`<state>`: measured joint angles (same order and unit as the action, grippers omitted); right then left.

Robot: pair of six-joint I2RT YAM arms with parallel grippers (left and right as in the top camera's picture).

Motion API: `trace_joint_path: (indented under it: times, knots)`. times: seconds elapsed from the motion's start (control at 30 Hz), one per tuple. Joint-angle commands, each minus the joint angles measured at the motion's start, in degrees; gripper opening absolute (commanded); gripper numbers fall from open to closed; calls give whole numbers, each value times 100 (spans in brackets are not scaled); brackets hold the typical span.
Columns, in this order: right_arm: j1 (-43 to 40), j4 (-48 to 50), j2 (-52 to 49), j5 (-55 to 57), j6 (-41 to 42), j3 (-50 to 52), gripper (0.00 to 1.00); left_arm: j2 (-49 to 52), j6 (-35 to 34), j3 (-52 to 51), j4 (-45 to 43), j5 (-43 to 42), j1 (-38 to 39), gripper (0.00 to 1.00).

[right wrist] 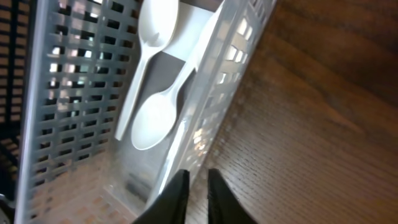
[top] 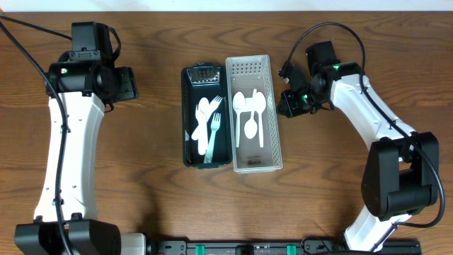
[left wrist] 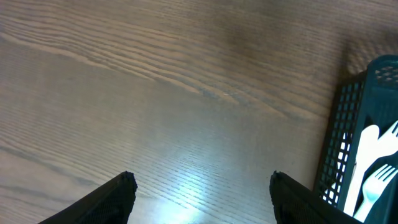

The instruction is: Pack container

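Observation:
A white slotted basket [top: 277, 134] holds three white plastic spoons [top: 250, 119]. A black slotted basket [top: 187, 124] stands against its left side and holds white forks and spoons [top: 209, 126]. My right gripper [top: 288, 103] is shut and empty, just outside the white basket's right wall near its middle. In the right wrist view its fingertips [right wrist: 198, 177] sit beside the basket's wall [right wrist: 208, 81], with two spoons [right wrist: 154, 118] inside. My left gripper [top: 132, 85] is open and empty over bare table, left of the black basket [left wrist: 348, 124]; the left wrist view shows its fingers [left wrist: 202, 182] wide apart.
A fork [left wrist: 375, 186] shows inside the black basket at the right edge of the left wrist view. The two baskets stand side by side at the table's middle. Bare wood lies to the left and right of them.

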<state>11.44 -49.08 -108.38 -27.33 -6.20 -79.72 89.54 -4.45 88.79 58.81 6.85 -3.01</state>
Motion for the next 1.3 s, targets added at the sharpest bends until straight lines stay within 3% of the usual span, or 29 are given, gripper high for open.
trace_joint_path:
  times: [0.0, 0.13, 0.27, 0.37, 0.4, 0.43, 0.5, 0.7, 0.87, 1.07, 1.27]
  knots:
    - [31, 37, -55, 337, -87, 9, 24, 15, 31, 48, 31, 70, -20, 78]
    - [-52, 170, -22, 1893, 520, 4, 30, 15, 31, 48, 37, 70, -20, 83]
    - [-256, 284, 184, 2850, 706, -111, 33, 15, 33, 48, 35, 70, -20, 98]
    - [-472, 369, 466, 3169, 704, -297, 39, 15, 120, 48, 33, 72, -20, 98]
    - [-560, 437, 579, 3185, 702, -352, 48, 15, 138, 48, 31, 72, -20, 98]
    - [-647, 516, 695, 3182, 702, -387, 73, 15, 138, 48, 33, 72, -20, 98]
    - [-811, 785, 901, 3182, 699, -389, 99, 15, 138, 48, 31, 74, -22, 98]
    - [-1088, 1414, 1200, 3180, 678, -389, 99, 15, 138, 48, -435, 76, -42, 98]
    - [-1274, 1119, 1469, 3200, 678, -389, 99, -223, 223, 48, -614, 72, -85, 98]
    - [-1392, 951, 2232, 3209, 680, -155, 99, -1121, 192, -142, -553, 48, -79, 98]
    - [-1366, 1196, 3469, 3355, 675, 881, 99, -2424, 155, -1075, -894, 46, -79, 98]
